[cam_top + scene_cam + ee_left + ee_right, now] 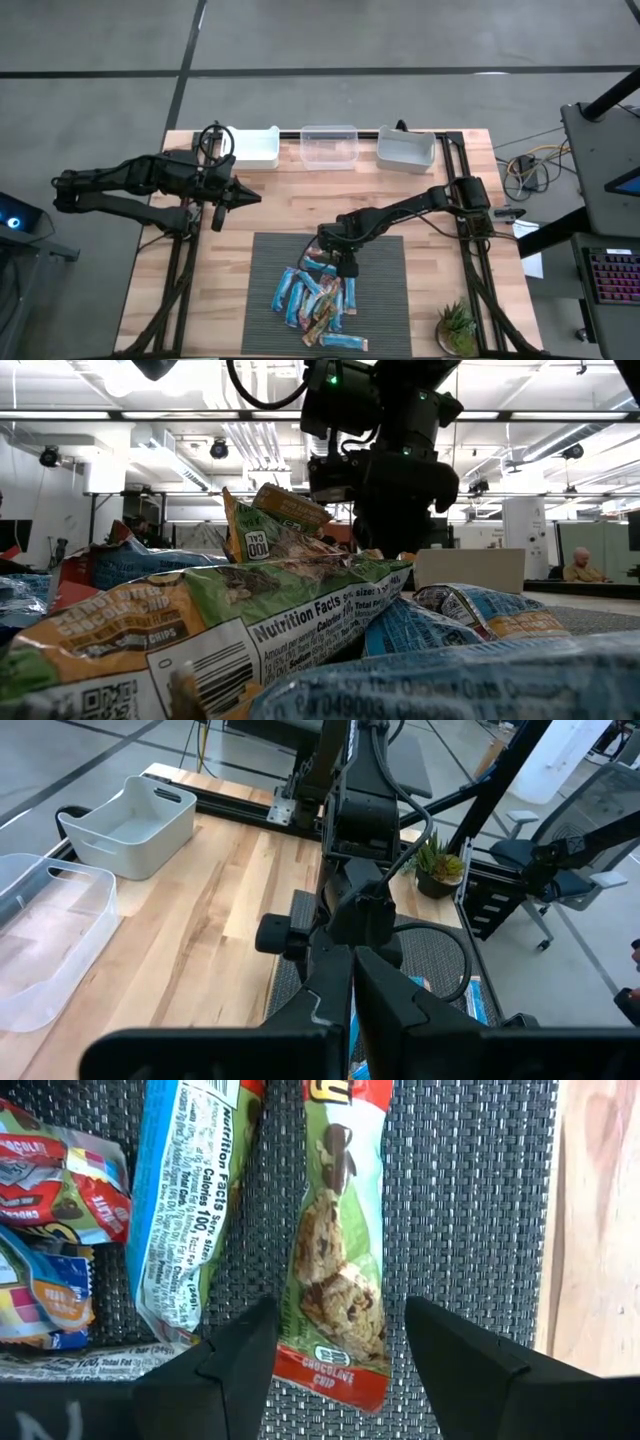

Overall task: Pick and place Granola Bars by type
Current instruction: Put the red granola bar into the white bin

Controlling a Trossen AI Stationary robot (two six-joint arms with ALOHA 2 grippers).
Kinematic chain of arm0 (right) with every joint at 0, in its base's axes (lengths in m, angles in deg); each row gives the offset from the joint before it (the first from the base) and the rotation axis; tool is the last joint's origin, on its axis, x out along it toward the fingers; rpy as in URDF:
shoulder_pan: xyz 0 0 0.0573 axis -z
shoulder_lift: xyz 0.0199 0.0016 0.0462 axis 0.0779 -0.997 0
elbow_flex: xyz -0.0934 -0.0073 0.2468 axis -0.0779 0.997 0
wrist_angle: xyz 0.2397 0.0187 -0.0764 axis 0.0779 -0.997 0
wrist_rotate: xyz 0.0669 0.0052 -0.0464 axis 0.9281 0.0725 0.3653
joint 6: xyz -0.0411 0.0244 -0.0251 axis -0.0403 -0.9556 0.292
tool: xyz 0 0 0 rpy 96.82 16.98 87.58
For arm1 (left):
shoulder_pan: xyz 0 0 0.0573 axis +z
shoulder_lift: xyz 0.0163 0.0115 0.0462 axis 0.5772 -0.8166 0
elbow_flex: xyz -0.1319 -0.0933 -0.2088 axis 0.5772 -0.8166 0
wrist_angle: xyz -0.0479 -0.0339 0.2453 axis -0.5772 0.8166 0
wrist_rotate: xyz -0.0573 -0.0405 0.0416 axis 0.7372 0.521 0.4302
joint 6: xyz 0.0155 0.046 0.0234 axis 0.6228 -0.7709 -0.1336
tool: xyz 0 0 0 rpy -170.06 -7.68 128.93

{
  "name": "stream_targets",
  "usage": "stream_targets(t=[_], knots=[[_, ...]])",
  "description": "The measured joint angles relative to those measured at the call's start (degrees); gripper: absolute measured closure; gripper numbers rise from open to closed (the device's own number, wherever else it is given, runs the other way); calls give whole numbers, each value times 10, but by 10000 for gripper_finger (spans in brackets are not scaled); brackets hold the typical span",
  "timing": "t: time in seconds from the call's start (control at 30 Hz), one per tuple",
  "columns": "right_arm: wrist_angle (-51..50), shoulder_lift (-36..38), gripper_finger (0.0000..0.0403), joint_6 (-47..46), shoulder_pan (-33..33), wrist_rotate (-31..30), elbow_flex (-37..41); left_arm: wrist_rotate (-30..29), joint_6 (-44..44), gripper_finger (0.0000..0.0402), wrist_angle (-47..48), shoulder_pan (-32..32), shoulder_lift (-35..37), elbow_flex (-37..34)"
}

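Foil-wrapped, light and crinkly, the green bar (335, 1240) lies flat on the mat (470, 1190) between our right gripper's (340, 1355) spread fingers; we judge a pinch across its middle safest. Beyond, the left gripper (236, 196) waits clenched and empty near the bins (328, 146).

overhead, table-level, two wrist views

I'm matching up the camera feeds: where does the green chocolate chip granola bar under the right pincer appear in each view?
High view: green foil-wrapped chocolate chip bar at the pile's top edge on the dark woven mat, just below the right pincer.
Low view: cannot tell it apart among the wrappers.
Left wrist view: hidden behind the arm.
Right wrist view: centred between the open fingers.
Shared landmark: the mat.
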Motion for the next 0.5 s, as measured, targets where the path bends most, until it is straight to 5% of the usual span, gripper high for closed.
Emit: stream_targets(t=[0.23, 0.5], knots=[[4, -2, 200, 0, 0, 0, 2, 0, 0, 402, 0, 0, 0, 0], [6, -2, 253, 1, 0, 0, 2, 0, 0, 402, 0, 0, 0, 0]])
